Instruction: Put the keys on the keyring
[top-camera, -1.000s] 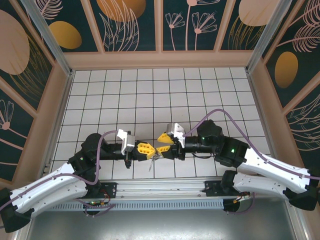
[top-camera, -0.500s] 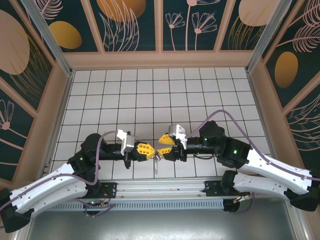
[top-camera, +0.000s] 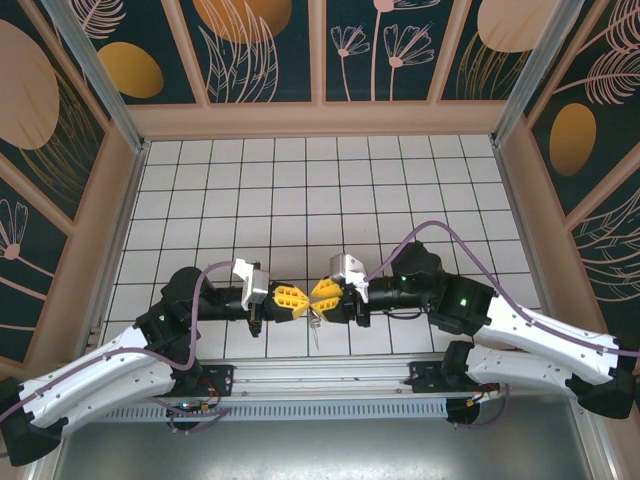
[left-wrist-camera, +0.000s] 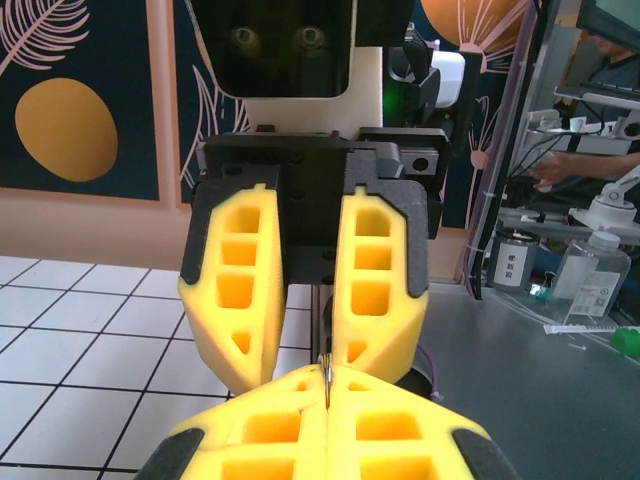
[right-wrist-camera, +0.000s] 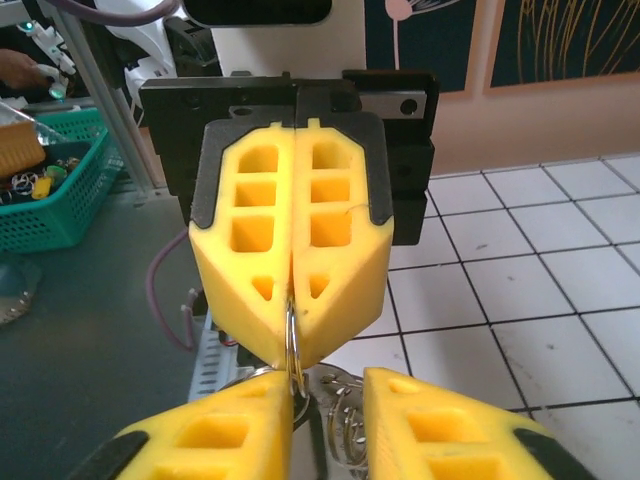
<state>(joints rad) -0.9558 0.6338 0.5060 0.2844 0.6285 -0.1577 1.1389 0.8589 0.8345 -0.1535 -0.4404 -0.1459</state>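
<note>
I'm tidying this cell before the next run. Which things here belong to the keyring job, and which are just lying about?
Job:
- keyring, pinched in the shut left gripper
- its dangling metal bits, keys or rings I cannot tell
- open right gripper facing it

Lying about:
- green basket of oddments
- clear bottle
Both sit off the tiled table.

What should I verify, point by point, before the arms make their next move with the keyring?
1. Left pincer shut on the keyring: ok.
2. Right pincer jaws apart, keyring between them: ok.
3. Both pincers facing tip to tip: ok.
4. A key ready for threading: cannot tell.
5. Dangling metal piece clear of the table: cannot tell.
</note>
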